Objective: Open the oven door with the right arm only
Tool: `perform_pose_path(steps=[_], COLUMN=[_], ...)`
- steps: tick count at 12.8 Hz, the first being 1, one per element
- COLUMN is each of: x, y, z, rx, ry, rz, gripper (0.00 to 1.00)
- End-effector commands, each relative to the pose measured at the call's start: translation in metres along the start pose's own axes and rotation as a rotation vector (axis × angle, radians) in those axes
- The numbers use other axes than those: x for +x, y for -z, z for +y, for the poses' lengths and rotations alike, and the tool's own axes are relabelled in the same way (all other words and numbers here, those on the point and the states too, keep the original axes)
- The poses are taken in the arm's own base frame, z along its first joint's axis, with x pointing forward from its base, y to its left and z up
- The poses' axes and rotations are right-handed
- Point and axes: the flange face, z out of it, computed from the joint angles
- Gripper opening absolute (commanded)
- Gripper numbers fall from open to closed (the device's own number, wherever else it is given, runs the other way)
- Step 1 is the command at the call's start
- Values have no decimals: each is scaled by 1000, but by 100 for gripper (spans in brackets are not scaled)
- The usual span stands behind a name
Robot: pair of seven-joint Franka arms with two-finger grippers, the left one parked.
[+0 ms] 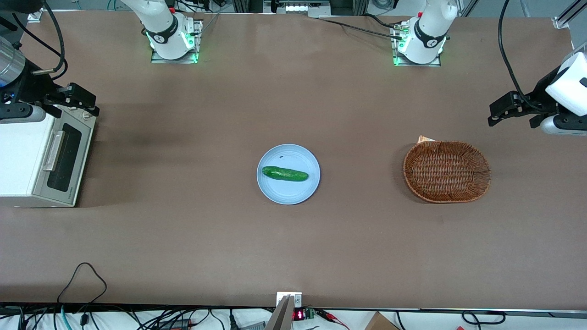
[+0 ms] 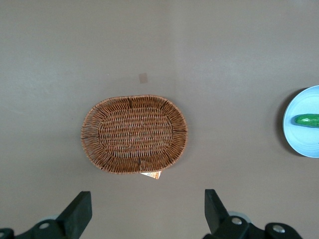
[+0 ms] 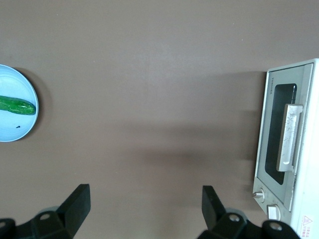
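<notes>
gripper: jaws spread wide, above the oven's control end
oven door: shut, bare table in front
nearest obstacle: plate with cucumber, well apart at table's middle

oven cut by frame edge, card mostly hidden under basket

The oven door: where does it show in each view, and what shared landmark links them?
Front view: oven door, shut, at the working arm's end; gripper, open, above it.
Left wrist view: not in it.
Right wrist view: oven door, handle across its window.
Shared landmark: blue plate with the cucumber.
</notes>
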Motion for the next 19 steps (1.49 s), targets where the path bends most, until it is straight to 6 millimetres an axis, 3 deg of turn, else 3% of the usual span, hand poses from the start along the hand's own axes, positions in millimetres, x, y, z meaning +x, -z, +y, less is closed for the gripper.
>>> perform_pose_path(steps=[1, 19], x=[-4, -6], y=[7, 6], z=[1, 3], rx=[-9, 2], ry=[13, -17], rz=[1, -8], gripper=[99, 99])
